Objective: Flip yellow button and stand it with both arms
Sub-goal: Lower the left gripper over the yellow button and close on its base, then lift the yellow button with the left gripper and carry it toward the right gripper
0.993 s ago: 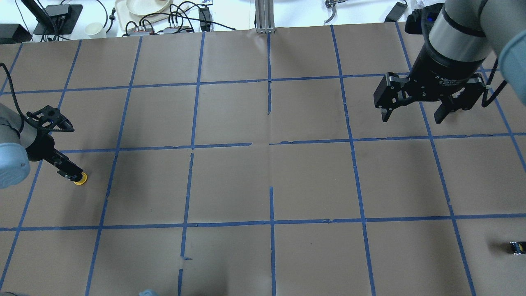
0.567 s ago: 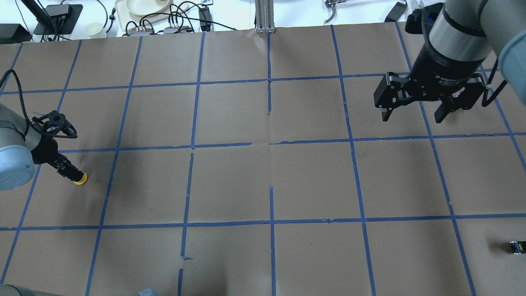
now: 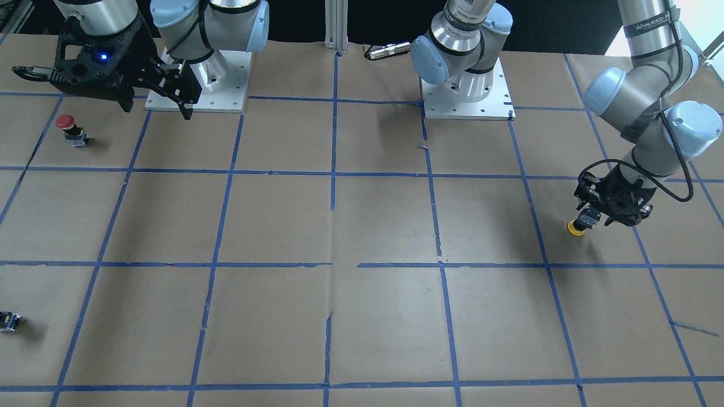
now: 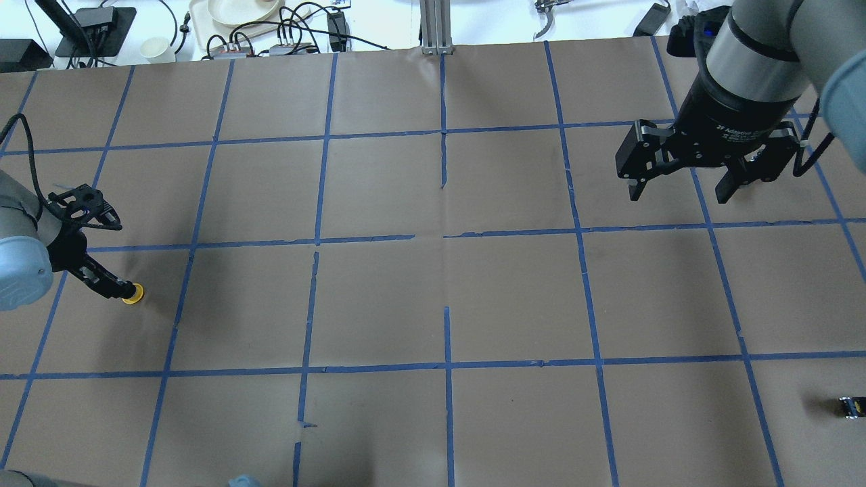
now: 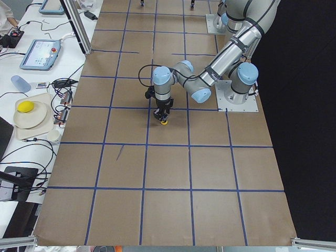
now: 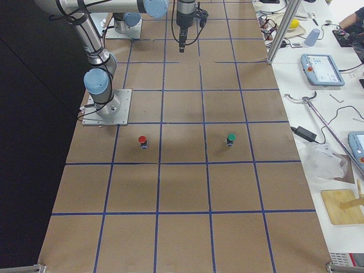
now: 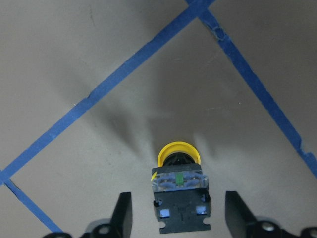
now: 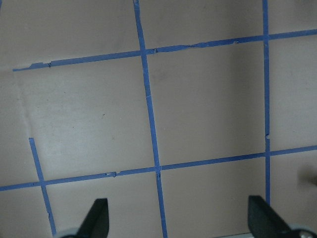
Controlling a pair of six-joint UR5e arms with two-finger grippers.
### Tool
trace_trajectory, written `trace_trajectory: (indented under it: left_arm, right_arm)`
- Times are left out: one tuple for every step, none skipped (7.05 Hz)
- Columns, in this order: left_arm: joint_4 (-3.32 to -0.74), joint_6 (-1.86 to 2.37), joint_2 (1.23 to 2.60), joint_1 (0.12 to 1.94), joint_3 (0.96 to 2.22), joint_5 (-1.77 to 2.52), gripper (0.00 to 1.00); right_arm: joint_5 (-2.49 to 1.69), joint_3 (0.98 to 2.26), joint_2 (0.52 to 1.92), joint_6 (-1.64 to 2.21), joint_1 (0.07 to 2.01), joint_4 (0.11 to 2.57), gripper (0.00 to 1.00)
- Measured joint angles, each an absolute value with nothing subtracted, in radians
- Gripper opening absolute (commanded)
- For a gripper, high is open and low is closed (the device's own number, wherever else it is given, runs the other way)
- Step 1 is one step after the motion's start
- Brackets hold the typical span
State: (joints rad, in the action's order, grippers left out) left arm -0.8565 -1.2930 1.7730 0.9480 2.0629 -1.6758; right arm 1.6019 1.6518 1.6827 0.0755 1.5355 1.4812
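Brown paper tabletop (image 4: 379,304) gridded with blue tape. Yellow button (image 7: 179,171) looks light and rigid; grip its blocky base. Left gripper (image 7: 179,208) straddles it, unclosed; right gripper (image 4: 678,196) gapes wide.

I am hovering my left gripper (image 3: 586,219) low at the yellow button (image 3: 576,228), its cap showing just beyond my fingertips. My right gripper (image 3: 155,108) is hanging spread wide, a red-capped button (image 3: 66,122) standing near its fingers.

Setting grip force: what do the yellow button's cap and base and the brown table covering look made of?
The yellow button: cap likely smooth moulded plastic, evenly coloured; base probably dark matte plastic. The brown table covering: seemingly matte paper, faintly creased, under blue tape lines.
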Motion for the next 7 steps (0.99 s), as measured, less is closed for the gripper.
trace_trajectory:
  left_arm:
    - [-0.858,-1.289,1.772,0.948,2.062,-1.673,0.17]
    - [-0.858,-1.287,1.771,0.948,2.062,-1.669,0.14]
    - [-0.860,-1.282,1.768,0.949,2.062,-1.656,0.14]
    - [-0.889,-1.271,1.757,0.951,2.061,-1.610,0.14]
    - [-0.973,-1.238,1.723,0.956,2.061,-1.522,0.14]
    - [-1.079,-1.151,1.675,0.968,2.067,-1.412,0.14]
    - [-1.157,-1.029,1.636,0.985,2.086,-1.295,0.14]
  right_arm:
    - [1.602,1.652,1.683,0.076,1.536,1.480,1.00]
    - [1.602,1.652,1.683,0.077,1.536,1.480,1.00]
    - [1.602,1.652,1.683,0.077,1.536,1.481,1.00]
    - [1.602,1.652,1.683,0.076,1.536,1.483,1.00]
    - [1.602,1.652,1.683,0.076,1.536,1.484,1.00]
    - [1.601,1.652,1.683,0.076,1.535,1.485,1.00]
    - [1.598,1.649,1.681,0.081,1.534,1.490,1.00]
